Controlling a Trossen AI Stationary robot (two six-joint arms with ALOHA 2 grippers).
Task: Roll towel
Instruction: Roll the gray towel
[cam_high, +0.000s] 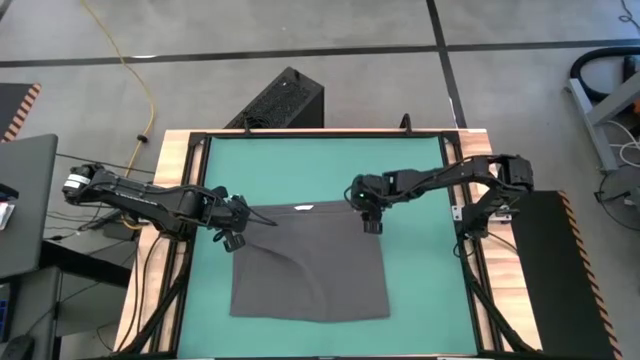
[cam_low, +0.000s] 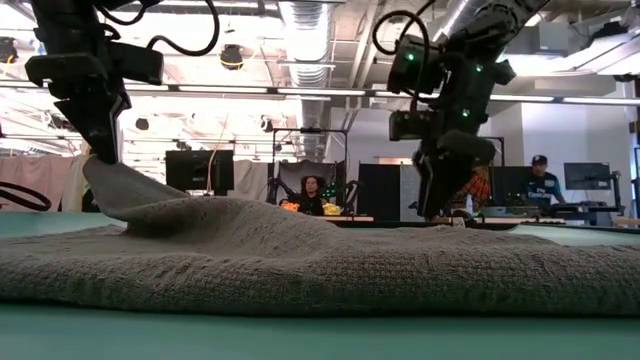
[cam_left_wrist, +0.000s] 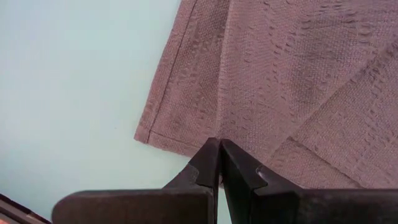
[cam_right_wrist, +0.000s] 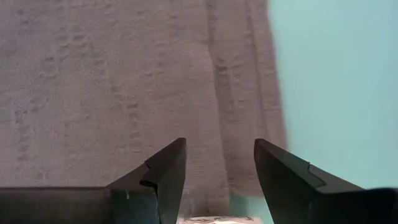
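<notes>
Left gripper (cam_high: 243, 216), fingers (cam_left_wrist: 208, 163) pressed together on the far-left corner of the towel (cam_high: 310, 262), pinching a fold of the charcoal-grey fabric and lifting it off the surface; in the low view this corner rises as a pointed peak to the gripper (cam_low: 100, 150), while the rest of the towel (cam_low: 320, 260) lies in a low, rumpled sheet. The left arm reaches in from the table's left edge, stretched nearly level across the wooden border, its wrist angled towards the towel. Right gripper (cam_high: 372, 224), fingers (cam_right_wrist: 165, 171) parted with a clear gap between them, grasping nothing; it stands over the far-right corner of the towel (cam_right_wrist: 124, 87), the towel's edge running beneath the gap and bare green mat (cam_right_wrist: 336, 81) beside it. In the low view the right gripper (cam_low: 440, 205) points downward just at the cloth's far edge; whether its tips touch the fabric cannot be told. The right arm comes in from the table's right edge, bent at the elbow and extended towards the centre. The towel lies spread on the green mat (cam_high: 320, 165), towards the near half of the table, with a small white label tag (cam_high: 304, 207) at its far edge between the two grippers.
</notes>
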